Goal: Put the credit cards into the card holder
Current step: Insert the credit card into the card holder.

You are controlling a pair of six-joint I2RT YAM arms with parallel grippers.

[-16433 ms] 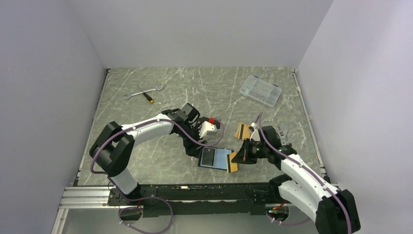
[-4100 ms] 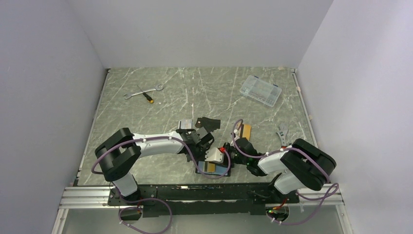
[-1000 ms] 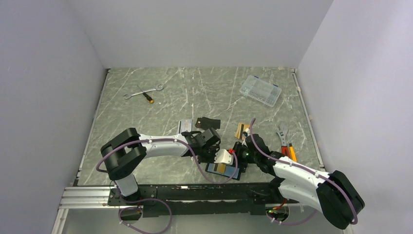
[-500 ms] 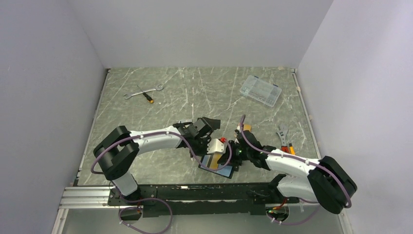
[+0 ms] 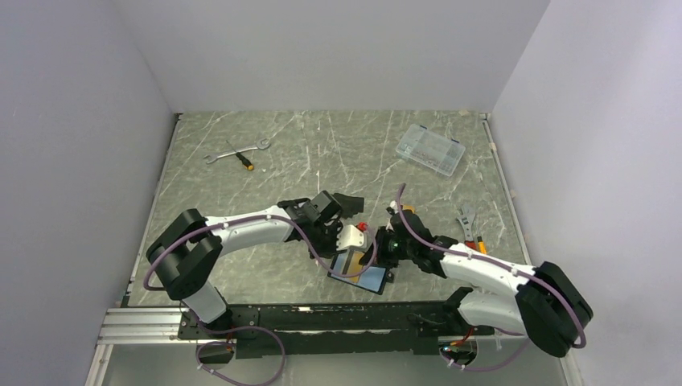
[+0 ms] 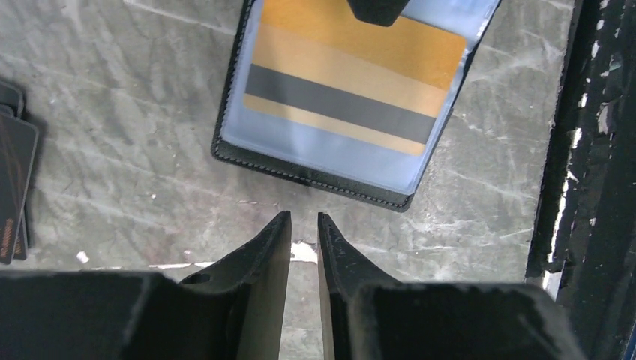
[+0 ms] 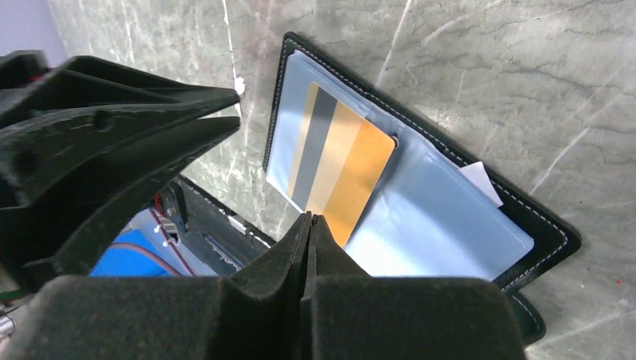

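A: Wallet (image 7: 450, 225), where is it?
B: Open flat on the table (image 5: 322, 145) at 6 o'clock, close to the near edge, pale blue inside facing up.
A: Cards?
B: One orange card (image 6: 352, 75) with a black stripe lies on the blue lining. Its end nearest the left wrist camera looks slipped under a clear sleeve, but I can't be sure. A spare card (image 5: 407, 211) sits on the bare table, apart from the wallet.
A: Right gripper (image 7: 310, 219)?
B: Clenched, fingers pressed together with nothing between them. The tips are at the striped card's edge, on it or just over it, contact unclear. The spare card is at its 12 o'clock in the top view.
A: Left gripper (image 6: 304, 225)?
B: Released, fingers parted a crack with nothing in the gap. It's over bare table just off the wallet's stitched edge, with the wallet at its 12 o'clock in the wrist view.
A: Anything else?
B: A white slip (image 7: 480, 180) pokes out of a wallet pocket. There's a black flap (image 5: 347, 201) just past the left wrist, a clear box (image 5: 430, 149) at 1 o'clock and a wrench (image 5: 233, 149) at 11 o'clock.
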